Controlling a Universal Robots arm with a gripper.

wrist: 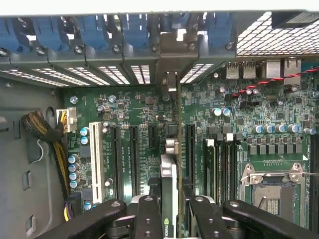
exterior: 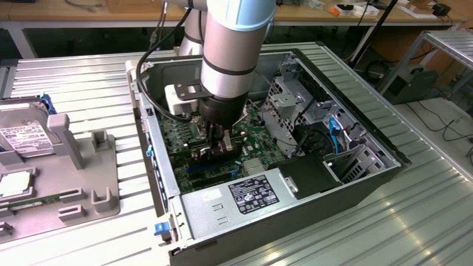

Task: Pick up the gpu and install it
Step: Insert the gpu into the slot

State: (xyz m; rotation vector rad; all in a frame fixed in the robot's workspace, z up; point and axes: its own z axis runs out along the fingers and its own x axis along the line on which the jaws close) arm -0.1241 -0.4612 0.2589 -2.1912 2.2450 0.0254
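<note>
One arm reaches down into the open computer case (exterior: 355, 127), which lies on its side on the ribbed metal counter (exterior: 74, 88); the hand (exterior: 219, 145) is low over the motherboard (exterior: 255, 141), inside the case; in the wrist view the hand (wrist: 169, 209) is clenched on the gpu (wrist: 169, 199), its two black fingers (wrist: 147, 219) pressed against either face of the card; the gpu stands on edge, thin side toward the wrist camera, running toward the rear wall of the case; its far end meets the silver slot bracket area (wrist: 170, 79) below the row of blue retaining clips (wrist: 94, 30); the card lies in line with the expansion slots (wrist: 133, 159), between the black slots on one side and the memory slots (wrist: 219, 164) on the other; whether it is fully seated cannot be told; the empty processor socket (wrist: 271, 186) sits beyond the memory slots; in the exterior view the power supply (exterior: 244, 199) occupies the near end of the case; a grey parts tray (exterior: 81, 188) rests on the counter at the exterior view's left, well apart from the case, with a hard drive (exterior: 26, 136) at its far side.
</note>
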